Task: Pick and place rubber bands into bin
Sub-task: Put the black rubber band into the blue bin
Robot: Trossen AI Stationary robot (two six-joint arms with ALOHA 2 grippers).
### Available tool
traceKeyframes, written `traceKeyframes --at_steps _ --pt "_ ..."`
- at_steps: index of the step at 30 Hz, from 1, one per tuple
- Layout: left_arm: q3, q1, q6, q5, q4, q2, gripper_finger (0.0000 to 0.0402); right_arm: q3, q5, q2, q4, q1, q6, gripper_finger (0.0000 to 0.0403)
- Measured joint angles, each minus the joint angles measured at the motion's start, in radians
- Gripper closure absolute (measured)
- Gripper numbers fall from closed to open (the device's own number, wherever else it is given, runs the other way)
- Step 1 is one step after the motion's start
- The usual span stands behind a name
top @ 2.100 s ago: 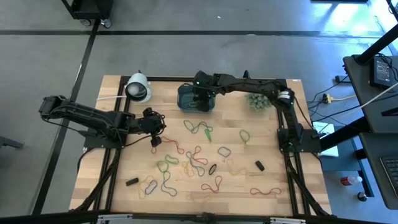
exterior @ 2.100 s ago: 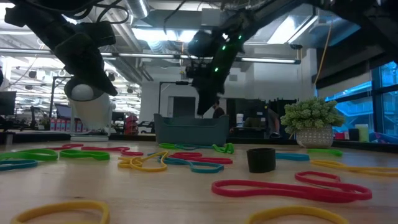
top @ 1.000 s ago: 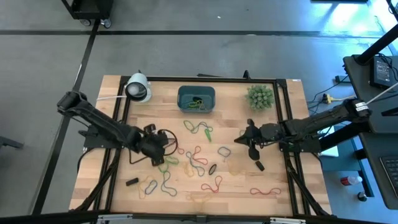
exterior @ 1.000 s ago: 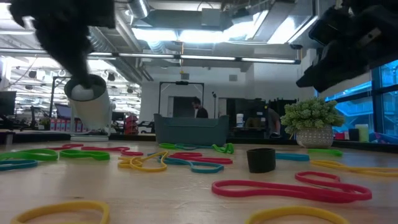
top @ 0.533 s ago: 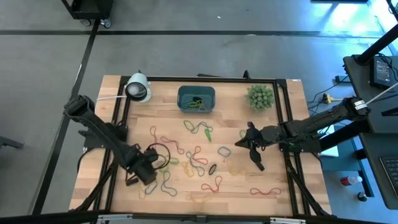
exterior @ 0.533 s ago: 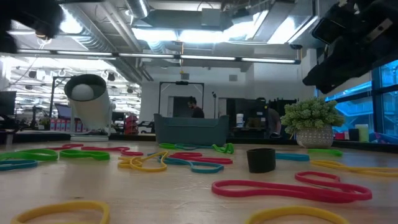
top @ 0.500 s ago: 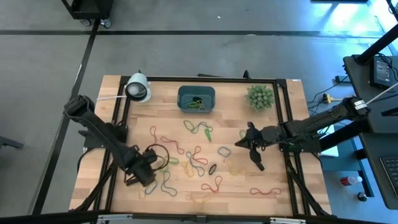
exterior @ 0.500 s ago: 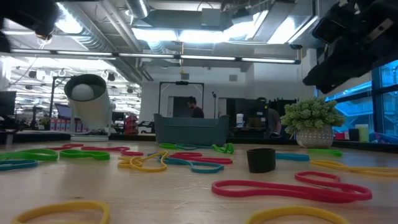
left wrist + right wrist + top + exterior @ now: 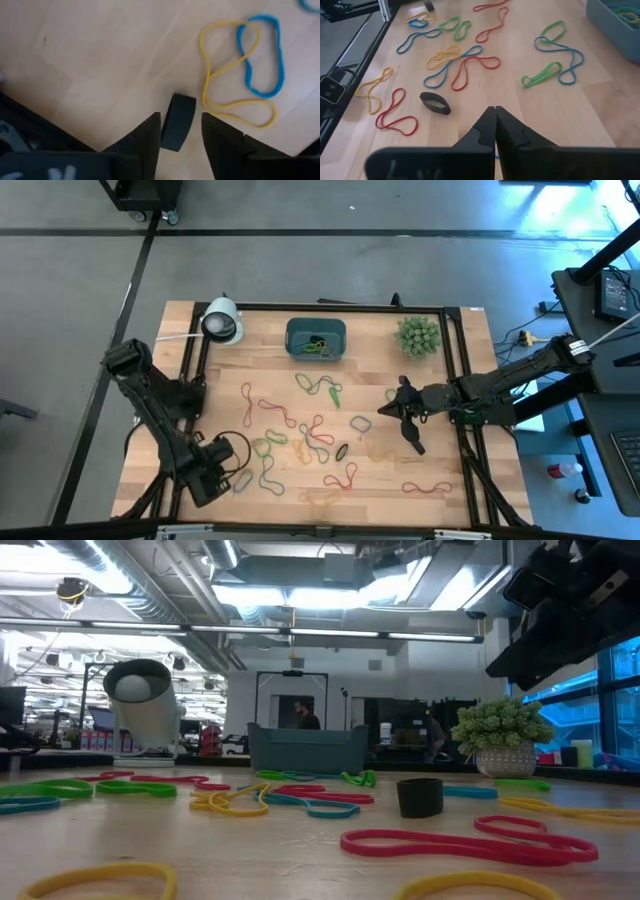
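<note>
Several coloured rubber bands lie loose on the wooden table; a yellow one and a blue one lie twisted together near my left gripper. The teal bin stands at the far middle with a few bands inside. My left gripper is over the near left of the table, open and pointing down. Its fingers stand on either side of a small black band that lies flat on the wood. My right gripper hangs shut above the table's right half, with nothing in it.
A white cylinder stands at the far left and a spiky green plant at the far right. Two more black bands lie near the middle and right. The black frame rails border the table.
My left gripper has swung from the table's left middle toward the near left corner, sinking a little and turning about its own axis, and now stands over the black band. It has left the low view. The bands on the table lie as before.
</note>
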Motion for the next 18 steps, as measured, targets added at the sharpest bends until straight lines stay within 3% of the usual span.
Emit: traceKeyframes --at_steps 10,15,18 --pt "-0.001 -0.039 0.036 0.012 0.043 0.127 0.0243 0.0 0.0 0.0 0.0 0.0 0.002 0.0397" --pt "-0.002 -0.039 0.092 0.124 0.043 0.178 0.0257 0.0 0.0 0.0 0.0 0.0 0.003 0.0397" --pt "-0.002 -0.032 0.115 0.194 0.044 0.183 0.0285 0.0 0.0 0.0 0.005 0.0 0.003 0.0397"
